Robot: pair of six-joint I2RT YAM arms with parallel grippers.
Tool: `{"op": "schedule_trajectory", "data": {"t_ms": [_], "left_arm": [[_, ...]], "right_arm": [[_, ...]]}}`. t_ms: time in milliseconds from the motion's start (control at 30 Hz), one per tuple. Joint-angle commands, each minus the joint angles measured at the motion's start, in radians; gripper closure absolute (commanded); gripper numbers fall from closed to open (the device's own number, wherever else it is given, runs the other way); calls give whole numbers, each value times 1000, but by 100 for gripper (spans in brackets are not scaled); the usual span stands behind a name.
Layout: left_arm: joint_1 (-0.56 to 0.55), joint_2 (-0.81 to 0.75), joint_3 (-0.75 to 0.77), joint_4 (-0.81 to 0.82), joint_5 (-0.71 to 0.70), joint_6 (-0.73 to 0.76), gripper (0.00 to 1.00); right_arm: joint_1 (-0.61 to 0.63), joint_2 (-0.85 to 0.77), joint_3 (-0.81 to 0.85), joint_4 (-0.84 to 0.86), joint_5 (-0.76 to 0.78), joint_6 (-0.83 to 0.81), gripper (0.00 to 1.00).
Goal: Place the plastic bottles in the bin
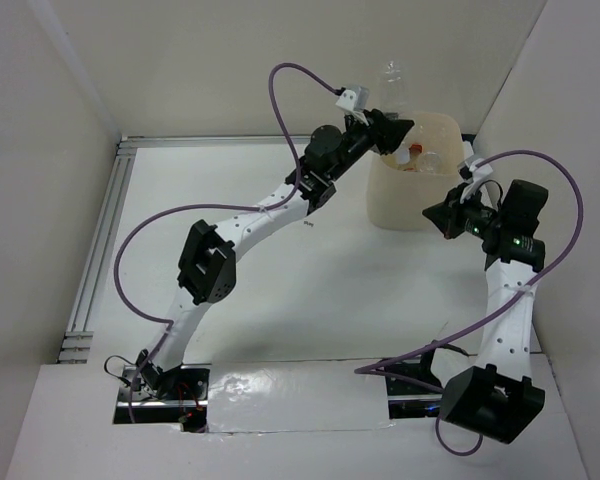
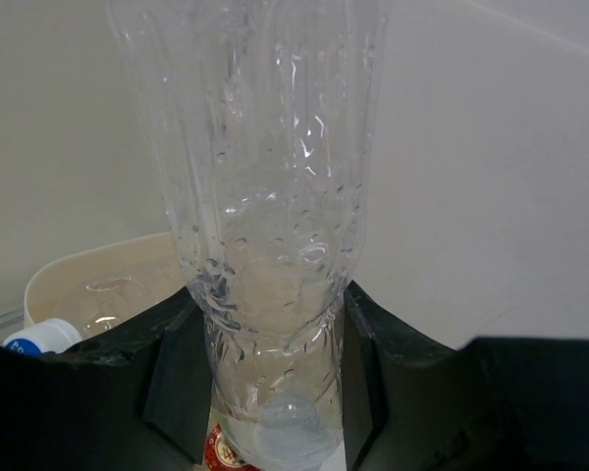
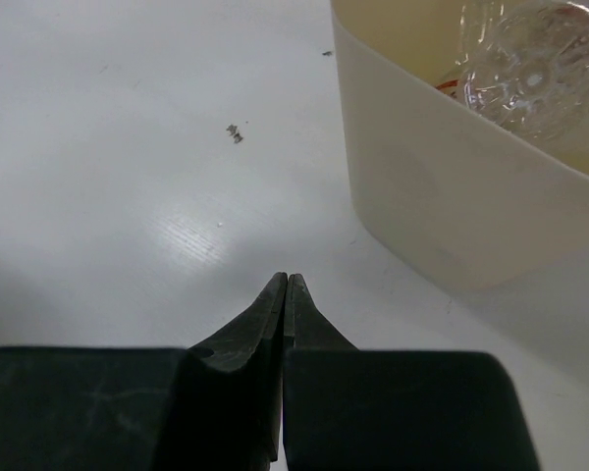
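Note:
My left gripper (image 1: 404, 124) is shut on a clear crinkled plastic bottle (image 2: 265, 196) and holds it over the mouth of the cream bin (image 1: 420, 205). The bottle also shows in the top view (image 1: 392, 74), sticking up past the fingers. Inside the bin lie other bottles: a red-labelled one (image 2: 219, 449) below the held bottle, one with a white and blue cap (image 2: 41, 337), and a clear one (image 3: 530, 64). My right gripper (image 3: 287, 280) is shut and empty, well above the table just in front of the bin's near wall (image 3: 452, 196); it also shows in the top view (image 1: 432, 214).
White walls enclose the table on the left, back and right. A metal rail (image 1: 100, 240) runs along the left edge. Small dark specks (image 3: 236, 132) lie on the table surface.

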Motion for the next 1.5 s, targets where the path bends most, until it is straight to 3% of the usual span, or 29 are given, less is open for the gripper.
{"op": "schedule_trajectory", "data": {"t_ms": [0,333,367,500,767,900,1300,1400,1467], "left_arm": [[-12,32,66,98,-74,21,64],[-31,83,52,65,-128,93,49],[-31,93,52,65,-128,93,39],[-40,93,43,56,-147,102,29],[-40,93,34,56,-147,113,22],[-51,93,34,45,-147,131,4],[-78,-80,-58,45,-180,232,0],[-78,-231,-193,96,-209,260,0],[-78,-323,-317,106,-232,291,0]], "right_arm": [[-6,-47,-25,5,-40,6,100],[-6,-56,-76,5,-100,6,100],[-6,-56,-76,5,-100,6,100],[-6,-56,-85,5,-118,16,100],[-6,-56,-85,15,-118,16,100],[-6,-56,-85,15,-127,6,100],[-6,-56,-73,-12,-166,-38,100],[-6,-56,-51,-46,-166,-93,86],[-6,-65,-51,-58,-154,-113,69]]}}
